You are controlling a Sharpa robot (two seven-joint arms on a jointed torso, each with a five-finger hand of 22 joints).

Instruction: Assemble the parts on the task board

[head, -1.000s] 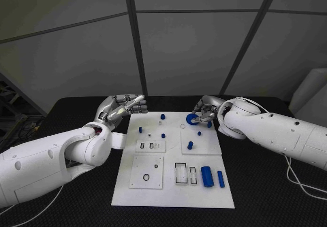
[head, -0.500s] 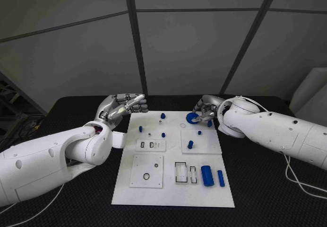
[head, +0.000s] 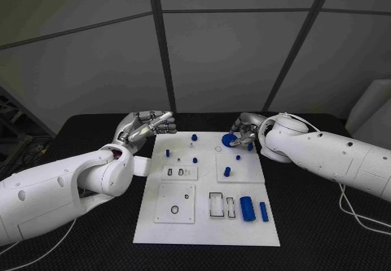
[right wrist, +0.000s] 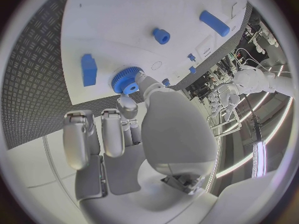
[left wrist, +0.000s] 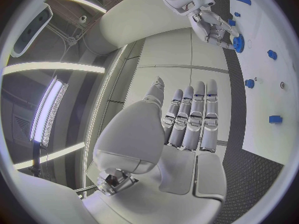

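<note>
The white task board [head: 208, 226] lies in the middle of the black table. My right hand [head: 247, 131] hovers over the board's far right corner and pinches a blue gear [head: 230, 140] between thumb and finger. The toothed gear [right wrist: 126, 79] sits just above the board [right wrist: 112, 25] in the right wrist view. My left hand [head: 147, 127] hangs above the board's far left corner with straight fingers and holds nothing. In the left wrist view that hand [left wrist: 187, 119] is stretched flat, with the right hand [left wrist: 212, 25] and the gear [left wrist: 238, 43] beyond it.
Small blue pegs [head: 195, 137] stand on the far half of the board. A thick blue cylinder [head: 247, 209] and a thinner one [head: 264, 212] lie at its near right, beside rectangular slots [head: 216, 206]. A blue block [right wrist: 89, 69] lies next to the gear.
My right hand has kept the gear in about the same place. The left hand has barely moved.
</note>
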